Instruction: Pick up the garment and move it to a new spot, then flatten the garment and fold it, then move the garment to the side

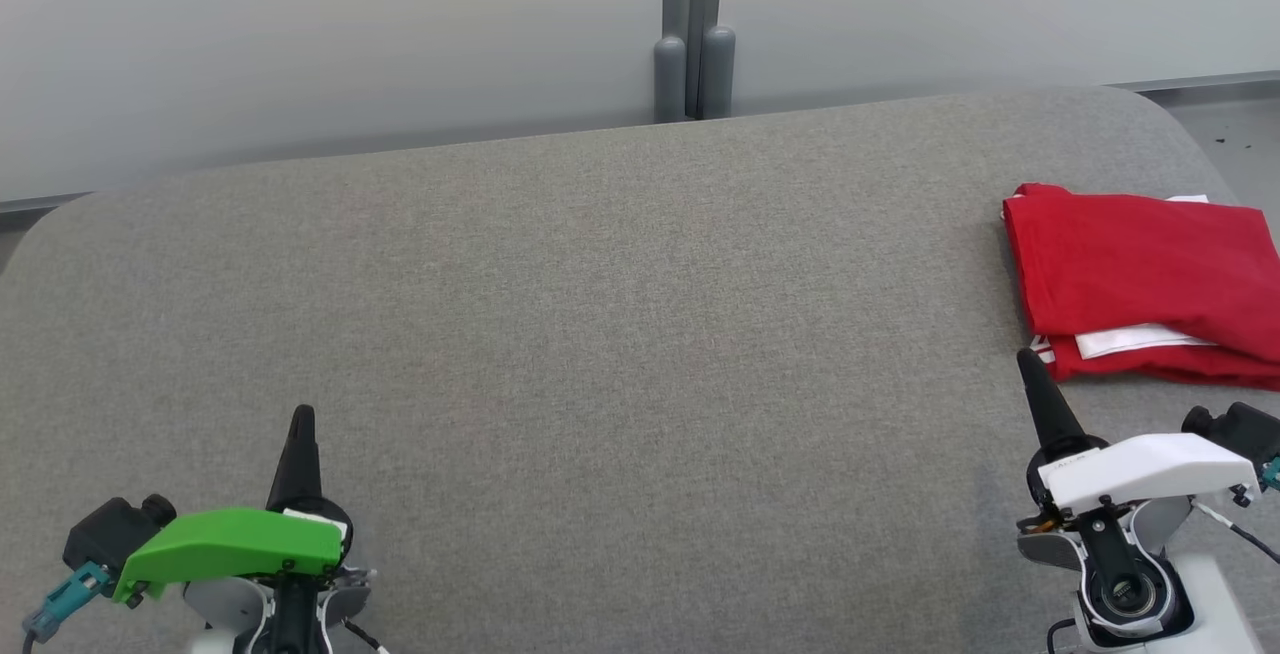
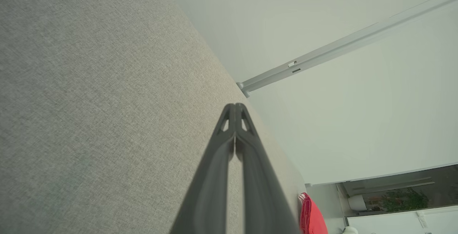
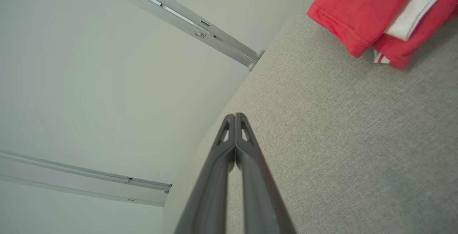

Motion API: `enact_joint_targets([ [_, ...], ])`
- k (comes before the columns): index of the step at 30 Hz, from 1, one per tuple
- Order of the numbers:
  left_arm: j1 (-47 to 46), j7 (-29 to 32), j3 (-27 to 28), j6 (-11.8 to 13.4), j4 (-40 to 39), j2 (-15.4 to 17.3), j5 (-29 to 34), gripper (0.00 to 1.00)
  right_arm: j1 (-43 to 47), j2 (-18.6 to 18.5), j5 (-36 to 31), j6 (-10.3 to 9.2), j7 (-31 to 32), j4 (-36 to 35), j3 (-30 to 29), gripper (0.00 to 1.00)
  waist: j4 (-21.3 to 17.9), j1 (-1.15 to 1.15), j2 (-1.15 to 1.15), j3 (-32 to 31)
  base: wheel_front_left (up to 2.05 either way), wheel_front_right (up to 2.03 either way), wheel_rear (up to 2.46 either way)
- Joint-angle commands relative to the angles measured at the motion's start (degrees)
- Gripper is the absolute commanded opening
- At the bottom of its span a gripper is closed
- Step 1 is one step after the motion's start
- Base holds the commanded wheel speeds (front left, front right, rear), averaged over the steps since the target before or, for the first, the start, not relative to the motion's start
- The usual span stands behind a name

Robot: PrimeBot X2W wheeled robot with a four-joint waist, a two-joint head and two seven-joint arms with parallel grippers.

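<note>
The garment point(image 1: 1140, 279) is red with white parts and lies folded at the right edge of the grey table point(image 1: 620, 334). The right wrist view shows a corner of the garment point(image 3: 361, 8) at its upper right; in the left wrist view a small red strip of the garment point(image 2: 312, 218) sits at the bottom. My right gripper point(image 1: 1027, 359) is shut and empty, its tips just short of the garment's near edge. At the lower left my left gripper point(image 1: 302, 416) is shut and empty, far from the garment. Both pairs of fingertips point(image 2: 235, 106) point(image 3: 235, 115) are pressed together.
A pale wall with a grey post point(image 1: 693, 34) runs behind the table's far edge. The table's corners are rounded, and floor point(image 1: 1235, 119) shows past the far right corner. The table's middle and left are bare grey fabric.
</note>
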Motion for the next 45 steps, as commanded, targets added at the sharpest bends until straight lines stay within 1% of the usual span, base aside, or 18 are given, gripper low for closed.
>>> enact_joint_targets([
  [1, -1.6, 0.4, 0.6, -0.7, -0.2, 0.1, -1.4, 0.00, -1.0, -0.4, 1.7, 0.04, 0.4, -0.1, -0.5, 0.00, 0.0, 0.00, 0.00, 0.0, 0.00, 0.00, 0.00],
  [21, -3.5, 2.8, 3.0, -2.9, 1.2, -1.3, -10.3, 0.00, -1.9, -0.6, 13.3, 0.03, 2.7, 1.6, -2.8, 0.00, -0.1, 0.00, 0.00, 0.3, 0.00, 0.00, 0.00],
  [45, -5.5, 5.1, 5.4, -5.2, 2.4, -2.8, -19.2, 0.00, -2.8, -0.7, 24.8, 0.03, 5.0, 3.3, -5.1, 0.00, -0.1, 0.00, 0.00, 0.7, 0.00, 0.00, 0.00],
])
